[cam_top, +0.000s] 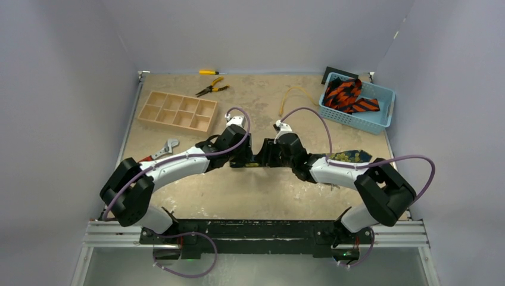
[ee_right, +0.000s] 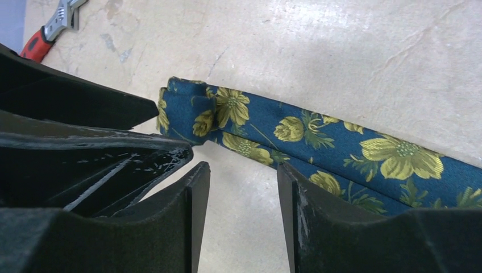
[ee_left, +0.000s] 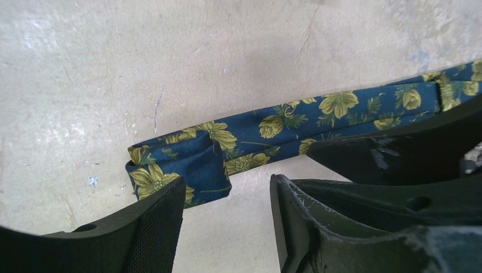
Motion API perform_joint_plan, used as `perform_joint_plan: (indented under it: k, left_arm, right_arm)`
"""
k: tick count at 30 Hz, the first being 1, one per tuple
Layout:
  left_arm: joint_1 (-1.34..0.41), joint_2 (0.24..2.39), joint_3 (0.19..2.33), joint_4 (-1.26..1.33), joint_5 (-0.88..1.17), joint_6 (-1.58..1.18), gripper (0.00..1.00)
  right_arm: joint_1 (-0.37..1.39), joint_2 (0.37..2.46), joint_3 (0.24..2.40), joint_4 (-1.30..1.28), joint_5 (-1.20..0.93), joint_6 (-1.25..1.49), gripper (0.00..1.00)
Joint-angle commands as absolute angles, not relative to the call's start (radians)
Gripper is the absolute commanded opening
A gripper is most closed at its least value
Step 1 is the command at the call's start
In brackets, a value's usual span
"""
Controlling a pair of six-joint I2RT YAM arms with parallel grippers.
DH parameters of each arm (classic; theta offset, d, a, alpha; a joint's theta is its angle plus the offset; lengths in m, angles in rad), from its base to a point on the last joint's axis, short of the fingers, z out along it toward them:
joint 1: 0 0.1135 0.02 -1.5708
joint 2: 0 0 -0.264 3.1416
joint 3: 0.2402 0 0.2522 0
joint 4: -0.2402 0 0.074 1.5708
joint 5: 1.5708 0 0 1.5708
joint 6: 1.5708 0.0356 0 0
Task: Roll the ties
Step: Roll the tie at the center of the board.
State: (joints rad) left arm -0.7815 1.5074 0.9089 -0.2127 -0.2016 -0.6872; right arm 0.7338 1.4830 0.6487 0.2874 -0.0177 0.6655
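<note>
A dark navy tie with gold-yellow flowers (ee_left: pixel 318 116) lies flat on the table, its narrow end folded over into a small loop (ee_left: pixel 182 162). It also shows in the right wrist view (ee_right: pixel 341 142) and beside the right arm in the top view (cam_top: pixel 352 156). My left gripper (ee_left: pixel 226 186) is open and empty, its left finger (ee_left: pixel 150 227) just in front of the folded end. My right gripper (ee_right: pixel 241 173) is open and empty beside the tie, facing the left one. Both meet at the table's middle (cam_top: pixel 247 156) (cam_top: pixel 269 155). Orange-red striped ties (cam_top: pixel 348 95) lie in a basket.
A blue basket (cam_top: pixel 369 122) stands at the back right with a yellow cord (cam_top: pixel 292 95) beside it. A wooden compartment tray (cam_top: pixel 178 111), pliers (cam_top: pixel 211 88) and a yellow screwdriver (cam_top: pixel 208 72) lie at the back left. A wrench (cam_top: pixel 164 149) lies by the left arm.
</note>
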Motion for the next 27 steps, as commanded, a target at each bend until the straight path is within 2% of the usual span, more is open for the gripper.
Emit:
perform_joint_plan:
  k: [1,16,27]
  left_arm:
    - [-0.785,1.407,0.940,-0.228,-0.260,-0.671,0.55]
    - [-0.736,1.258,0.823,-0.243,-0.369,-0.727,0.58]
    - [-0.555,1.157,0.632,-0.099,-0.211,-0.802,0.60]
  right_arm:
    - [0.732,1.504,0.716,0.338,-0.077,0.658,0.53]
    - [0.762,1.635,0.889,0.258,-0.071,0.644,0.54]
    - [0.771,1.728,0.937,0.200,-0.013,0.615,0.51]
